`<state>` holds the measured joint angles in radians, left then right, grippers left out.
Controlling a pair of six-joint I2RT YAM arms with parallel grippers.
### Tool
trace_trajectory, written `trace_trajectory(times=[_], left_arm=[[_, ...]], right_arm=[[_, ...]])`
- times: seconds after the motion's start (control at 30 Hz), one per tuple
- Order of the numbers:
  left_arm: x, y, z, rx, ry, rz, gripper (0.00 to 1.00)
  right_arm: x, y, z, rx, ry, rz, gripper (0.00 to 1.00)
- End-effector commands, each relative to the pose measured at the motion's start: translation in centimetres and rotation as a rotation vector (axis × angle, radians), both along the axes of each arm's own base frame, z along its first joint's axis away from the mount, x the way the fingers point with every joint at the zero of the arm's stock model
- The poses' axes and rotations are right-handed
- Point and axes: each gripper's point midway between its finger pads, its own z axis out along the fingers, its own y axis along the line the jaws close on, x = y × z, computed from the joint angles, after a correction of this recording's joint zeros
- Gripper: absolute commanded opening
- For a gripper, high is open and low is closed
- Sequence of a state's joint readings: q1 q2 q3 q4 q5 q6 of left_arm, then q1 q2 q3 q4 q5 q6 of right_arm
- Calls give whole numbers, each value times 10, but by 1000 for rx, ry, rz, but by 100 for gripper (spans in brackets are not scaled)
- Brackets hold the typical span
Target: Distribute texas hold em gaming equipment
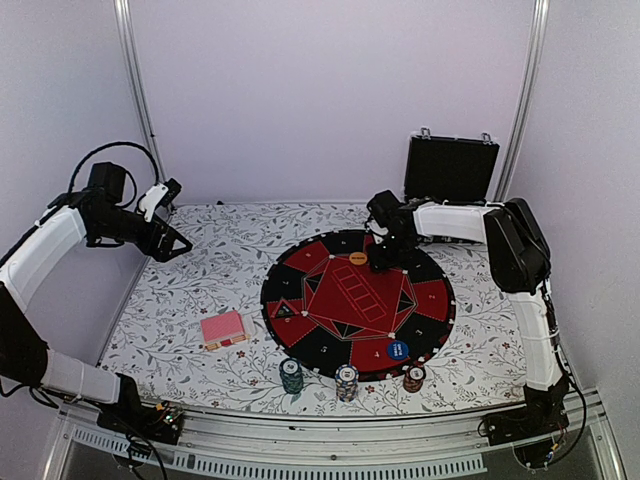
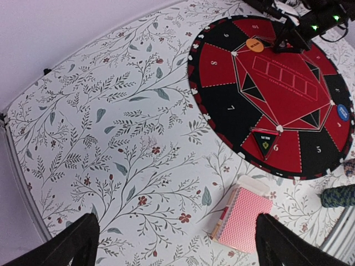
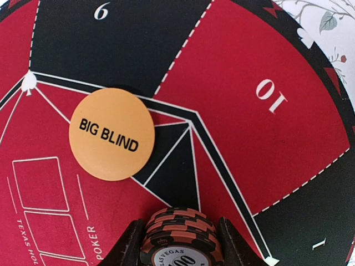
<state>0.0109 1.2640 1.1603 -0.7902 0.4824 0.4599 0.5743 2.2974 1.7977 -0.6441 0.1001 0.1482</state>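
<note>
My right gripper (image 3: 177, 244) is shut on a short stack of brown-red poker chips (image 3: 180, 235), held over the far part of the round mat (image 1: 430, 300). The orange "BIG BLIND" button (image 3: 111, 134) lies just left of the stack. A blue button (image 1: 397, 350) rests on the mat's near side. The pink-backed card deck (image 1: 223, 329) lies on the cloth left of the mat, also seen in the left wrist view as the card deck (image 2: 243, 219). My left gripper (image 1: 165, 245) hangs open and empty, high at the far left.
Three chip stacks stand at the mat's near edge: green (image 1: 291, 376), blue-white (image 1: 346, 381), brown-red (image 1: 414, 378). A black case (image 1: 450, 168) stands open at the back right. A small triangular marker (image 2: 264, 142) lies on the mat's left side.
</note>
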Motion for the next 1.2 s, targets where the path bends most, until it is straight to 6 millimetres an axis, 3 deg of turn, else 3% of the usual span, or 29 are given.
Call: trace_trajectory(times=[0.0,0.5,0.73,0.97,1.03,1.17], left_arm=[[3,-4,8,-8,-16,-13,100],[7,-4,11,-13,-28,-9,100],[7,-5,16,-14,-34,-12,100],[8,-5,22,-21,-47,-12,100],[8,-5,23,-23,-51,-11,100],[8,-6,25,-24,-53,-11,100]], right_arm=[[9,-8,-7,-23,-21,-11,26],[19,-8,-11,-20,-44,-14,30],[11,-12,-17,-23,-28,-20,57],[14,-13,23,-1,-84,-27,69],[12,-15,45,13,-105,-33,70],[-17,-14,75,71,-98,-20,74]])
